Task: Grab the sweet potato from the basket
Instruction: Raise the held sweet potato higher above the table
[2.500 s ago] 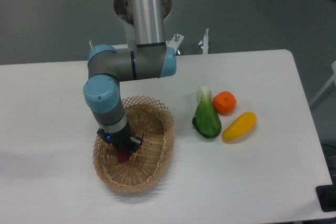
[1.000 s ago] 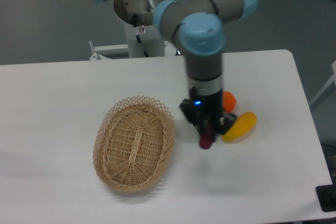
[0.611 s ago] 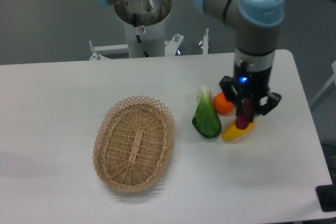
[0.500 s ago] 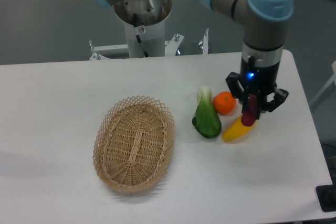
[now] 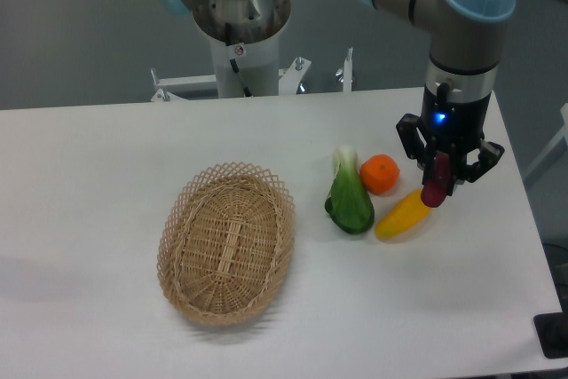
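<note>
Three vegetables (image 5: 404, 216) beneath sweet potato (image 5: 436, 182).

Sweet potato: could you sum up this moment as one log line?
gripper: shut on sweet potato | held above table right of basket | basket empty | over yellow squash end

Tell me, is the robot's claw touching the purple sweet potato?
Touching. The camera view shows the gripper clamped on the sweet potato, which hangs from it, off the table.
</note>
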`<state>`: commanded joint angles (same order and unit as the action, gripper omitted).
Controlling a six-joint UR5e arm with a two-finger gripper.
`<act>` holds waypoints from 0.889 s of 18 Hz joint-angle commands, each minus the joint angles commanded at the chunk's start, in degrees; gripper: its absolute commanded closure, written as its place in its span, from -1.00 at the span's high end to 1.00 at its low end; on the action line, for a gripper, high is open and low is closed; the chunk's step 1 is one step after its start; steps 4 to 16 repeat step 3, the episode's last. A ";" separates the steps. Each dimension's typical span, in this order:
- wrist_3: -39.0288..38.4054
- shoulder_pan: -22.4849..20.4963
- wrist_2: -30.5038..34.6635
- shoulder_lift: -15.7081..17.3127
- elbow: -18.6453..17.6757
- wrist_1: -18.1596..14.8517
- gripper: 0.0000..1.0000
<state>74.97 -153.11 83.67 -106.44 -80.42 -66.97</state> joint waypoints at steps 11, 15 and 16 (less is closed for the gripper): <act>0.00 0.00 -0.09 -0.09 0.00 0.09 -0.34; 0.00 0.00 -0.09 -0.09 0.00 0.09 -0.34; 0.00 0.00 -0.09 -0.09 0.00 0.09 -0.34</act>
